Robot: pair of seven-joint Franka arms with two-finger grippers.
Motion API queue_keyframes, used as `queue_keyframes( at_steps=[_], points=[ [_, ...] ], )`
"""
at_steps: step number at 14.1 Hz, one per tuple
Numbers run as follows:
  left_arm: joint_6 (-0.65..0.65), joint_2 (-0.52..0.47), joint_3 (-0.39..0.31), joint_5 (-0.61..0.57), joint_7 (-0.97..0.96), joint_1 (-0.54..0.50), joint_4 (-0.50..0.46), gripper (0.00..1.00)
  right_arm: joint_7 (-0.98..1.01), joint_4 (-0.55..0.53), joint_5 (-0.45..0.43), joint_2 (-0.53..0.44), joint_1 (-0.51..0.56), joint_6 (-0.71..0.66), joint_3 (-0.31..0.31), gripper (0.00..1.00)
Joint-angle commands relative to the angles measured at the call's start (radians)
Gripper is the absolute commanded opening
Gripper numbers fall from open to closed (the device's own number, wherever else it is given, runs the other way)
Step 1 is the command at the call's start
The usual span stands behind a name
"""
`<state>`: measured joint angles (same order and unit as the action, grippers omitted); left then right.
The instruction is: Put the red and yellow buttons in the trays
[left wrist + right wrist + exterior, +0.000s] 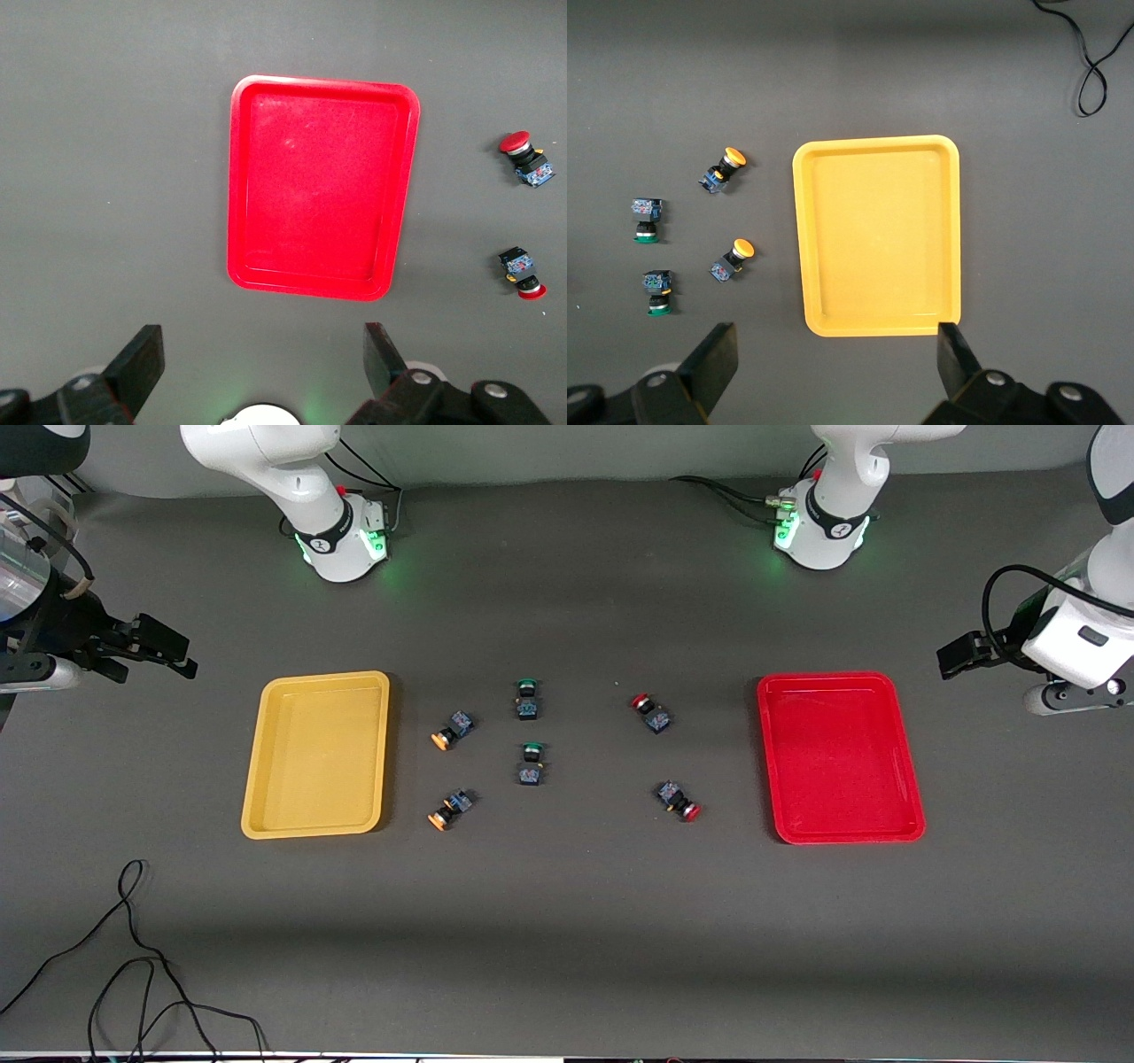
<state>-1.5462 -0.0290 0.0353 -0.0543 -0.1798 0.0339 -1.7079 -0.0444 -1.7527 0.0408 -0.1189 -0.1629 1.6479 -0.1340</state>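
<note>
Green-capped switches (528, 698) sit between my targets; both open grippers, left (264, 354) and right (837, 354), could grab them mistakenly.

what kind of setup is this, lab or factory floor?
Likely a robot lab bench: four arms bolted to a dark-covered table, sorted buttons between a yellow tray and red tray, loose cable trailing.

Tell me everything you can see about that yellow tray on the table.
The yellow tray is a shallow rectangle with rounded corners and a raised rim, apparently smooth plastic. It lies flat on the dark table toward the right arm's end, with nothing inside. Two orange-capped buttons lie on the table beside it, not touching it. The right end effector is open, holding nothing.
</note>
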Motion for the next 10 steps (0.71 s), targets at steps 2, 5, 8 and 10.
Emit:
queue_keyframes(
  at_steps=[2,5,8,10],
  points=[
    [0.017,-0.002,-0.011,0.004,0.013,0.015,0.007,1.0,-0.006,0.025,-0.016,0.022,-0.003,-0.01,0.004,1.0],
    [0.014,0.004,-0.009,0.01,0.01,0.02,0.004,1.0,-0.023,0.027,-0.004,0.07,-0.016,0.003,0.014,1.0],
    [-0.002,0.026,0.009,0.013,-0.038,0.052,-0.013,1.0,-0.297,0.013,-0.001,0.169,-0.032,0.07,0.127,1.0],
    [-0.026,0.053,0.067,0.014,-0.133,0.052,-0.025,1.0,-0.452,-0.034,0.001,0.237,-0.046,0.159,0.169,1.0]
  ],
)
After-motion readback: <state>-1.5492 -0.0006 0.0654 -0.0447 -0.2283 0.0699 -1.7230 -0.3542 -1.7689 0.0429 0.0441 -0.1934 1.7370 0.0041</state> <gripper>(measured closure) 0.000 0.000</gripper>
